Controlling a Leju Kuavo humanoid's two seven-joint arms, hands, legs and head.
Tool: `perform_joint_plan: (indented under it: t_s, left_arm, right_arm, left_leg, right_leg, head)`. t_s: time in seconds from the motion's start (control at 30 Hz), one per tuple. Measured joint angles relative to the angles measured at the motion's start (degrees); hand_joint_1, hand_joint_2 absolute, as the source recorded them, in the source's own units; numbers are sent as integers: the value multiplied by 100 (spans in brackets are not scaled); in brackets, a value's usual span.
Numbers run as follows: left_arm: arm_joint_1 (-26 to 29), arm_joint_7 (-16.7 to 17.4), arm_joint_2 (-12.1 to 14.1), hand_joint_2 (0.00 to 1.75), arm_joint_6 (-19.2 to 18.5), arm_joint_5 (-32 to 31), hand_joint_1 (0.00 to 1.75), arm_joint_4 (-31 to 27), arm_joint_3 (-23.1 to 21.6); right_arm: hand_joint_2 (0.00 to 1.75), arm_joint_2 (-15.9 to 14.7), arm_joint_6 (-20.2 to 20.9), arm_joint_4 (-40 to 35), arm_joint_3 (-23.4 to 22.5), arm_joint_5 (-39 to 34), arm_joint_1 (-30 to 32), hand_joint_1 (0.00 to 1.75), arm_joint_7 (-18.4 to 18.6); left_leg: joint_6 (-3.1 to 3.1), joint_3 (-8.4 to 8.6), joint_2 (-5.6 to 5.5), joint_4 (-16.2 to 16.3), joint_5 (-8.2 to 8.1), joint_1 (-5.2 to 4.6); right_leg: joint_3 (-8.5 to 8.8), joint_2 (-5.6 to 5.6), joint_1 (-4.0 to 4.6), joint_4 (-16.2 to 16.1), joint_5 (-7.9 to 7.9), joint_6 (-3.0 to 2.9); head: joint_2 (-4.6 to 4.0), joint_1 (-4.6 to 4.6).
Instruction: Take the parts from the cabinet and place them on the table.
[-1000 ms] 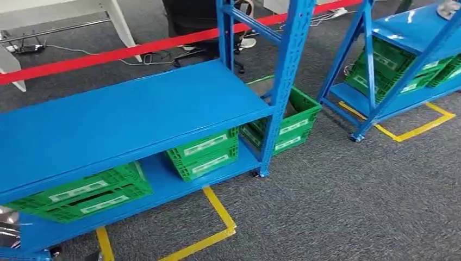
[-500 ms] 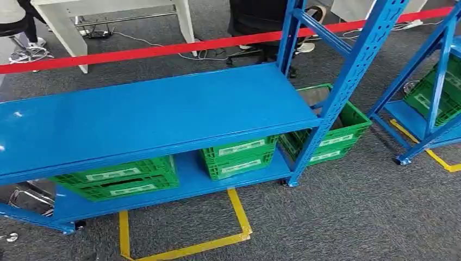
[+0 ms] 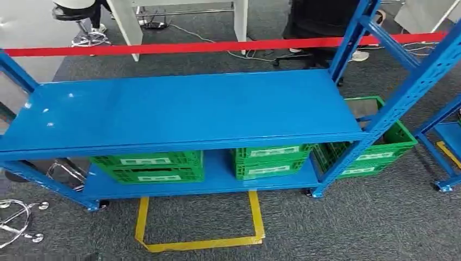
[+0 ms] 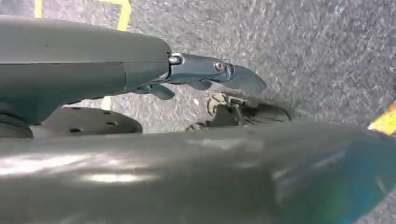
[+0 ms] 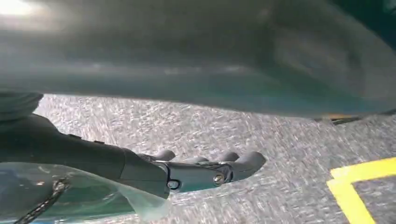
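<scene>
Grey carpet [image 3: 353,228], yellow floor tape [image 3: 198,243], red barrier [image 3: 217,47]

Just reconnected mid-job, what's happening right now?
Nothing is being handled at this moment. The head view faces the blue rack, whose middle shelf is bare. Two stacks of green crates sit on its bottom shelf and a third on the floor beside it. The left hand and right hand hang over the grey carpet, fingers extended, holding nothing. No parts have been taken.
</scene>
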Motion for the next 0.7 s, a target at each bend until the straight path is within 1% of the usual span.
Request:
perform_joint_plan:
  t_s: [0.03,0.07,0.1,0.13,0.17,0.2,0.23,0.27,0.3,0.33,0.37,0.4,0.43,0.47,0.5,0.53,0.57,0.7]
  left_arm:
    - [19,-6,5,0,2,0,0,0,0]
    - [35,-15,2,175,2,-4,0,0,-4]
    - [40,-39,-11,175,4,-15,0,0,-13]
    - [22,-59,4,175,22,-33,0,0,-30]
    - [13,-83,7,175,35,-31,0,0,-39]
    - [15,-90,7,175,39,-20,0,0,-42]
    - [15,-90,5,175,72,18,0,0,-42]
    - [15,-85,-2,175,112,46,0,0,-39]
    - [18,-81,0,175,133,44,0,-28,-39]
    - [25,-65,5,175,134,3,0,-115,-39]
    - [21,-63,11,175,114,-35,0,-177,-42]
    - [19,-63,22,175,94,-96,0,-245,-42]
    - [18,-59,51,175,59,-155,0,-295,-44]
    - [44,-46,66,175,11,-221,0,-337,-48]
    - [85,-39,96,0,-22,-284,0,-372,-52]
    - [131,-31,129,0,-72,-365,0,-398,-72]
    - [178,-24,147,0,-114,-426,0,-413,-96]
    - [439,2,204,0,-313,-724,0,-483,-144]
  right_arm:
    - [0,2,4,-11,50,-72,-3,0,0]
    - [0,0,15,-33,87,-178,-6,0,0]
    - [0,-15,26,-40,109,-331,-10,0,13]
    - [0,-20,39,-39,129,-456,-14,0,54]
    - [175,-31,68,-39,133,-587,-8,0,140]
    - [175,-31,96,-39,131,-690,-9,0,204]
    - [175,-31,157,-39,133,-886,5,0,313]
    - [175,-33,192,-39,131,-1035,33,0,356]
    - [175,-55,225,-33,131,-1199,78,0,385]
    - [175,-79,251,-5,131,-1400,147,0,404]
    - [175,-92,264,4,129,-1542,213,0,404]
    - [175,-114,282,15,129,-1724,282,0,413]
    - [175,-120,302,37,127,-1900,353,0,411]
    - [175,-138,312,41,124,-2073,416,0,411]
    - [0,-140,315,41,116,-2272,487,0,404]
    - [0,-149,312,37,103,-2445,522,0,391]
    - [0,-160,317,37,85,-2584,536,0,391]
    - [0,-234,325,-18,44,-3336,689,0,376]
  left_leg:
    - [19,9,-79,-22,8,4]
    - [59,60,-132,-101,51,77]
    - [71,77,-169,-117,54,83]
    - [111,69,-222,-117,54,91]
    - [132,67,-271,-114,47,90]
    - [140,69,-321,-113,42,86]
    - [146,71,-370,-110,37,83]
    - [147,78,-393,-109,34,81]
    - [137,92,-427,-106,23,84]
    - [120,107,-463,-93,8,92]
    - [92,125,-489,-79,-14,101]
    - [57,130,-505,-59,-43,100]
    - [18,109,-521,-1,-72,62]
    - [-4,107,-524,-21,-58,63]
    - [42,105,-520,-3,-86,58]
    - [123,108,-517,-5,-70,58]
    - [141,136,-516,-12,-75,57]
    - [141,180,-516,-63,-76,59]
  right_leg:
    - [36,-71,6,-25,-9,34]
    - [3,35,-18,1,-64,87]
    - [-32,382,-28,134,-157,107]
    - [-204,574,-30,487,-352,109]
    - [-443,660,-36,960,-560,113]
    - [-692,698,-34,1401,-709,119]
    - [-866,708,-31,1657,-730,125]
    - [-921,710,-32,1652,-623,125]
    - [-861,710,-32,1406,-393,122]
    - [-687,710,-35,965,-94,119]
    - [-472,710,-39,467,177,109]
    - [-333,718,-41,138,229,103]
    - [-263,748,-29,51,185,65]
    - [-256,747,-27,66,203,30]
    - [-255,749,-32,58,217,37]
    - [-249,764,-29,58,216,36]
    - [-241,769,-26,57,212,32]
    - [-213,760,-15,57,174,-16]
  head:
    - [0,2]
    - [0,2]
    - [0,27]
    - [0,46]
    - [0,55]
    - [0,52]
    - [0,55]
    - [0,50]
    - [0,55]
    - [0,52]
    - [0,52]
    - [0,57]
    - [0,52]
    - [0,37]
    - [0,42]
    - [0,39]
    - [0,35]
    - [0,37]
